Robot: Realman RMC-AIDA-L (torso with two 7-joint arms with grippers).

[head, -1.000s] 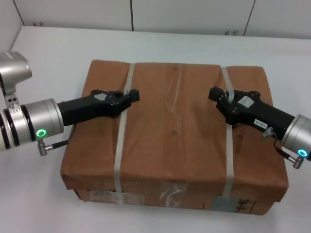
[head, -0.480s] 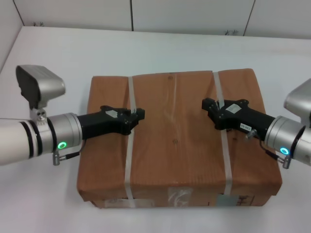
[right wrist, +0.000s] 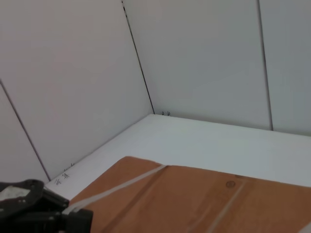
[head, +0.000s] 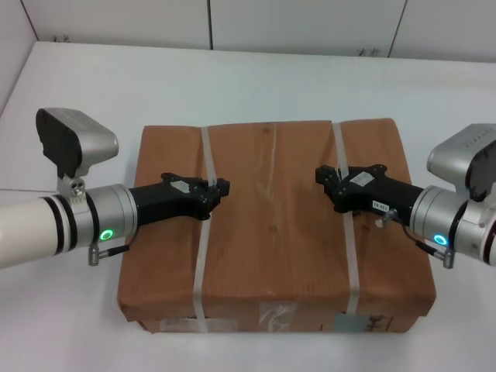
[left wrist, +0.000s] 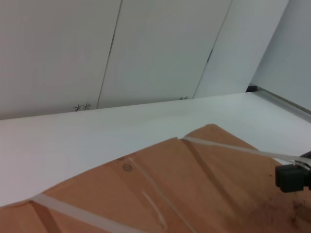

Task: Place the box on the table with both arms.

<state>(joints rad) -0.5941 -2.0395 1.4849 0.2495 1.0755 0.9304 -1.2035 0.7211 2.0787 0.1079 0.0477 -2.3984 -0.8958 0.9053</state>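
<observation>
The brown cardboard box (head: 271, 256) lies flat on or just above the white table (head: 256, 77), its taped, labelled side toward me. My left gripper (head: 218, 190) is over the box top, shut on the left white strap (head: 200, 263). My right gripper (head: 322, 177) is shut on the right white strap (head: 350, 256). The left wrist view shows the box top (left wrist: 194, 194) and the right gripper (left wrist: 291, 177) with its strap (left wrist: 233, 149) pulled taut. The right wrist view shows the left gripper (right wrist: 43, 211) with the other strap (right wrist: 121, 183) running into it.
White wall panels (head: 302, 23) stand along the table's far edge, and a side wall (head: 12, 46) closes the far left corner. Bare tabletop surrounds the box behind it and on both sides.
The box has sunk away from the head camera and looks smaller. Both arms have come down with it, still holding the straps, and their wrist cameras have moved further into view.
</observation>
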